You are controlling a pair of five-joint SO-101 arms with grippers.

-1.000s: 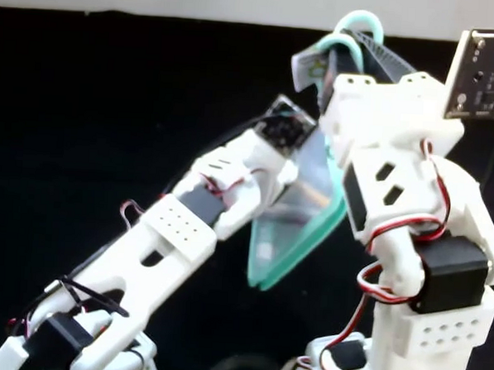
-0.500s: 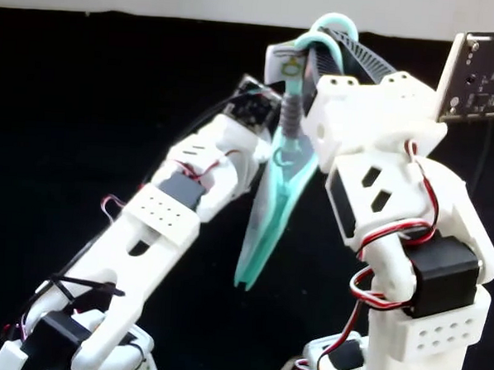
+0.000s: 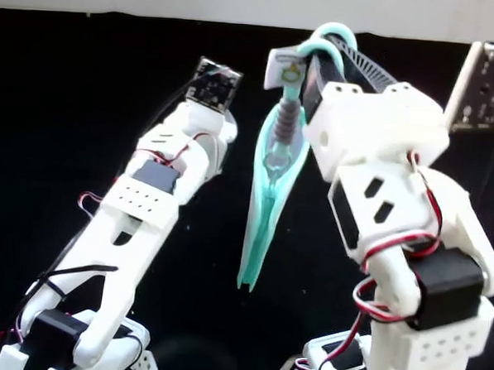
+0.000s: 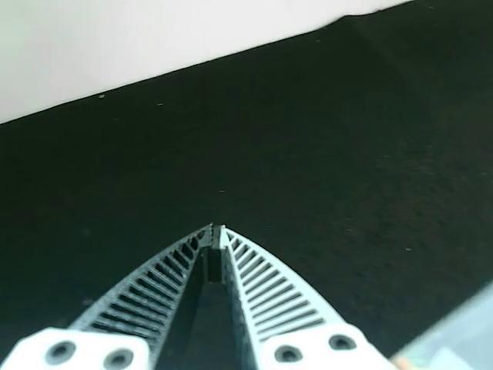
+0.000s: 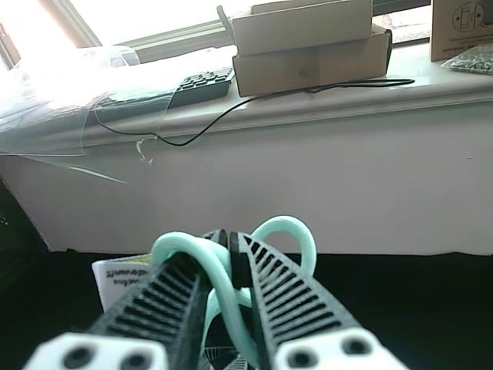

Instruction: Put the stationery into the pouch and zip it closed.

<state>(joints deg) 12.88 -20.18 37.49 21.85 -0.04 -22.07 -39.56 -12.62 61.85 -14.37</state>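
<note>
A clear pouch [image 3: 264, 215] with mint-green trim hangs edge-on in mid-air, well above the black table [image 3: 86, 102]. My right gripper [image 5: 228, 240] is shut on its mint-green handle loops [image 5: 185, 250], and the loops [image 3: 338, 36] show above the right arm in the high view. A white tag [image 3: 282, 69] dangles at the pouch top. A grey coiled cord shows at the pouch's upper part. My left gripper [image 4: 213, 230] is shut with nothing in it, left of the pouch and apart from it. A pale pouch corner [image 4: 454, 339] edges into the left wrist view.
The black table cloth runs to a white wall [image 3: 199, 0] at the back. In the right wrist view, a window ledge [image 5: 308, 100] carries boxes [image 5: 308, 42], a keyboard and a cable. The left arm's body [image 3: 137, 221] rises from the near left.
The left arm has swung left, away from the pouch. The pouch has turned from broadside to edge-on and now hangs straight down from the right gripper.
</note>
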